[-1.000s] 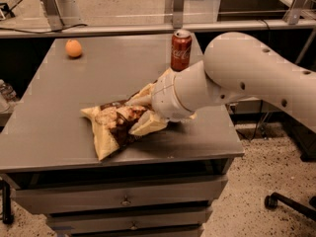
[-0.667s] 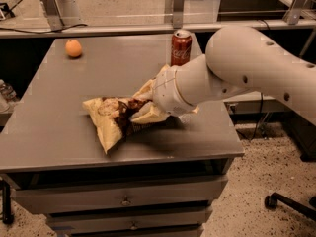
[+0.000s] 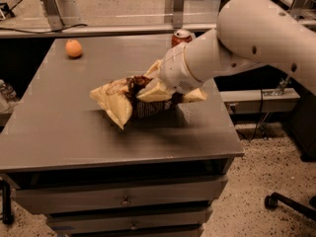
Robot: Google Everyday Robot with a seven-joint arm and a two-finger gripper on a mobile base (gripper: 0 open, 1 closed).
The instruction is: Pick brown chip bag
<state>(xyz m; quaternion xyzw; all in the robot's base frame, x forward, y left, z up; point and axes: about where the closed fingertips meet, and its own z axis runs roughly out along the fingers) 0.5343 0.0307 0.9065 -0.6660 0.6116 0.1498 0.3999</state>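
The brown chip bag (image 3: 117,100) is crumpled, with a dark brown middle and pale tan ends. It hangs tilted a little above the grey table (image 3: 59,137), and its shadow lies on the tabletop below. My gripper (image 3: 152,89) comes in from the right at the end of the white arm (image 3: 237,43). It is shut on the bag's middle and upper right part. The bag's right end sticks out under the wrist.
A red soda can (image 3: 181,35) stands at the table's back edge, just behind my arm. An orange (image 3: 73,48) lies at the back left. The table has drawers in front. A chair base (image 3: 291,204) is on the floor at the right.
The gripper has risen with the bag in it. The bag has come off the tabletop and now hangs above it.
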